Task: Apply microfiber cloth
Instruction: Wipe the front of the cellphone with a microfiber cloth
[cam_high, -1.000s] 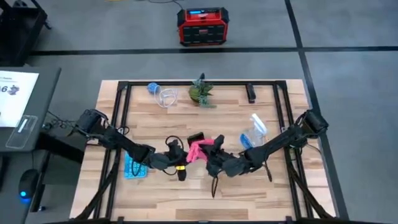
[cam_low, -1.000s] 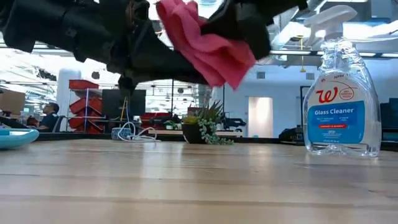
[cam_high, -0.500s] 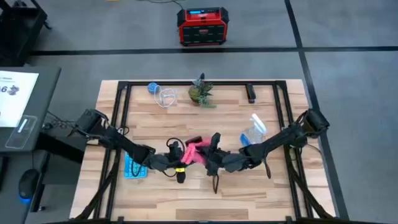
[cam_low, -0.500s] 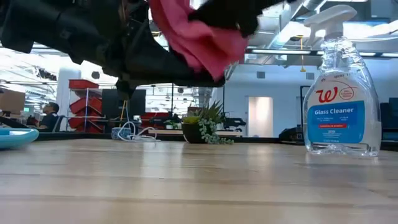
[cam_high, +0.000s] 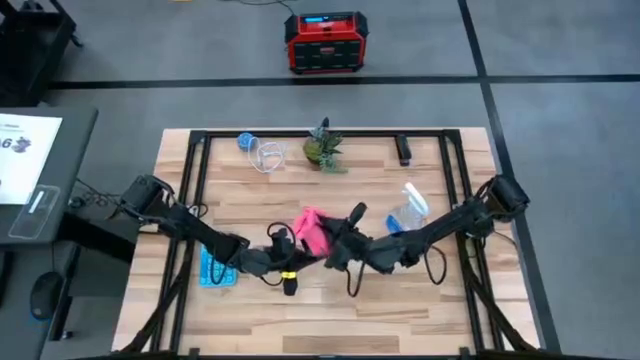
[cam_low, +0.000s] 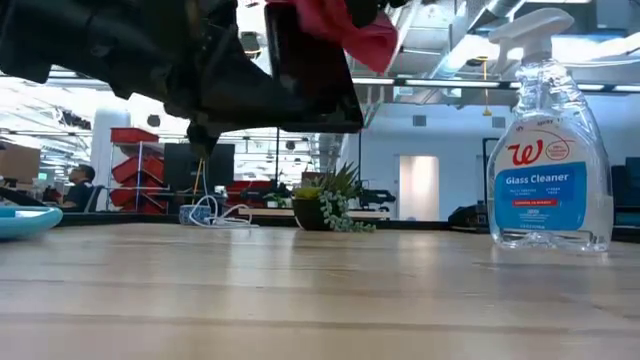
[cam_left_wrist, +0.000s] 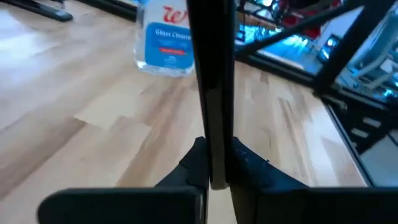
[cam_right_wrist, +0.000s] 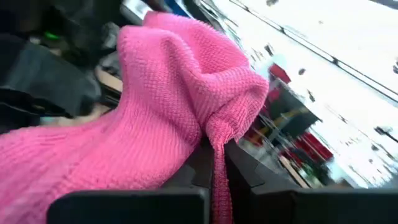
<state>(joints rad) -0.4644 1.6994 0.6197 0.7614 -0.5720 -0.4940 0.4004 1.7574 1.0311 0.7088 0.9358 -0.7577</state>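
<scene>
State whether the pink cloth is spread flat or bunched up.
Bunched: the microfiber cloth hangs in folds, pinched by the right gripper.

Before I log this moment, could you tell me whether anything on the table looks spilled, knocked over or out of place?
Nothing stands out. The spray bottle and the small plant stand upright on the table, with no spill showing. The left gripper holds the phone edge-up above the table, and the right gripper holds the cloth.

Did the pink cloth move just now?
Yes. In the high view the microfiber cloth, pinched by the right gripper, slid left, away from the glass cleaner bottle. In the low view it rose higher above the table.
</scene>
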